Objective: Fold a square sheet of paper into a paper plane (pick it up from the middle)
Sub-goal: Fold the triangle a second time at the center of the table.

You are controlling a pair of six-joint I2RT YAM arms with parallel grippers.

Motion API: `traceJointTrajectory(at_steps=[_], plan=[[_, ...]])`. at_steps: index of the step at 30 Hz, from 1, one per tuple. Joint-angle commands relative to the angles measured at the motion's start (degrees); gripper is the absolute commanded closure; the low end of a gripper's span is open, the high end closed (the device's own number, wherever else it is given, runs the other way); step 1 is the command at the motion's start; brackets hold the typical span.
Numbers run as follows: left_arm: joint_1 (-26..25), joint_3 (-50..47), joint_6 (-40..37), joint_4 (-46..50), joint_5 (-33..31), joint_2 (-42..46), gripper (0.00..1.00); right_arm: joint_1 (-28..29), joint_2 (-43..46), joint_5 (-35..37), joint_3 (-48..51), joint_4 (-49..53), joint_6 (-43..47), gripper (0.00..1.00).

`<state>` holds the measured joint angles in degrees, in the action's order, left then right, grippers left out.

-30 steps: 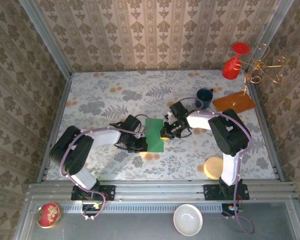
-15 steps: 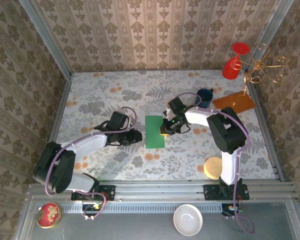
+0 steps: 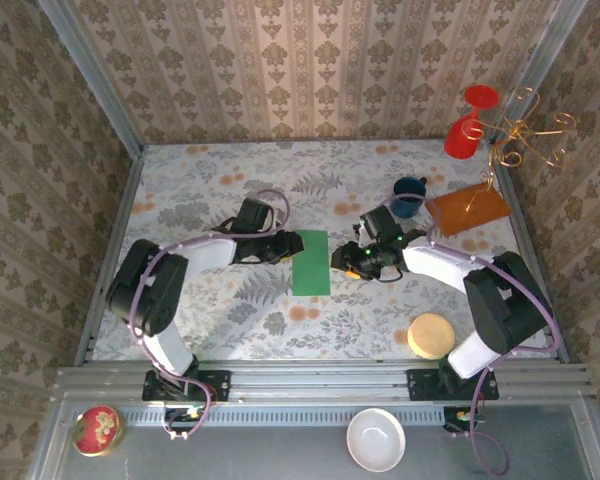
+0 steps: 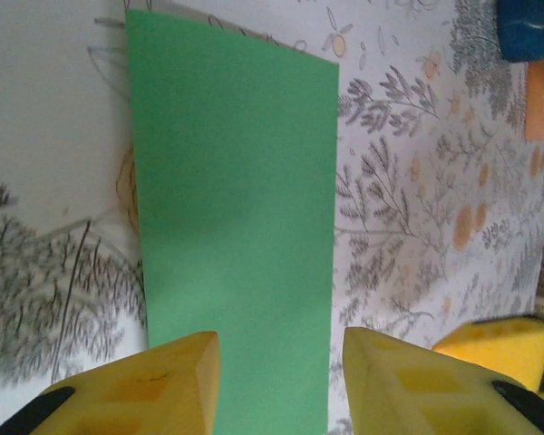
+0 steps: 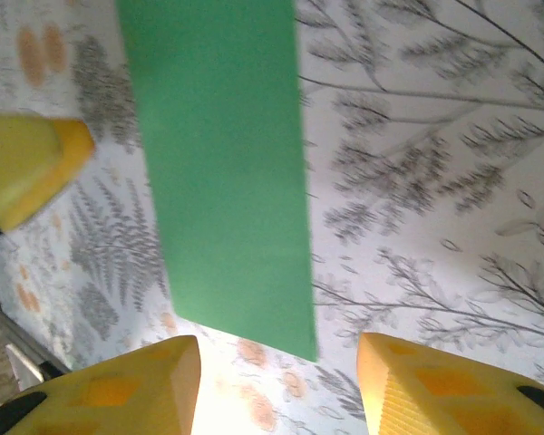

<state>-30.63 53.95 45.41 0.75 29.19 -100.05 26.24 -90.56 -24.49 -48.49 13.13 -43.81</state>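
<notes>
Paper comes first: the green sheet of paper (image 3: 311, 263) lies flat on the floral counter (image 3: 200, 190) as a narrow upright rectangle, about midway between the two arms. The left gripper (image 3: 286, 245) sits low at the sheet's upper left edge, and in the left wrist view (image 4: 281, 385) its yellow fingers (image 4: 154, 385) stand apart with nothing clamped, the green sheet (image 4: 236, 208) running flat beneath the gap. The right gripper (image 3: 342, 258) is just beside the sheet's right edge; in the right wrist view (image 5: 276, 390) its fingers (image 5: 444, 390) are likewise parted and empty, with the near corner of the sheet (image 5: 222, 172) lying on the counter ahead of them. Each wrist camera also catches a yellow fingertip of the opposite gripper at its frame edge. Behind the right arm stand a blue mug (image 3: 409, 196) and an orange-brown board (image 3: 467, 208), with a red cup (image 3: 465, 130) further back. A round tan disc (image 3: 429, 335) rests near the right arm's base
</notes>
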Motion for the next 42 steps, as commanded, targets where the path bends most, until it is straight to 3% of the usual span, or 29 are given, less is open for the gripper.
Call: traceJointTrajectory(at_steps=[1, 8, 17, 42], plan=[[0.57, 3.38, -0.80, 1.23, 0.66, -3.90, 0.59, -0.31, 0.65, 2.26, 2.33, -2.47, -5.23, 0.49], [0.14, 3.74, 4.46, 1.11, -6.46, -6.32, 0.58, -0.03, -0.42, -0.56, 3.59, -2.39, -6.80, 0.49], [-0.66, 2.92, 8.24, 7.79, -10.06, -8.35, 0.58, 1.18, -2.92, -4.95, 3.40, -2.92, -7.24, 0.49], [-0.66, 3.61, 8.03, 11.48, -10.82, -9.73, 0.59, 3.20, -8.71, -10.10, 4.15, -14.12, -11.06, 0.74]])
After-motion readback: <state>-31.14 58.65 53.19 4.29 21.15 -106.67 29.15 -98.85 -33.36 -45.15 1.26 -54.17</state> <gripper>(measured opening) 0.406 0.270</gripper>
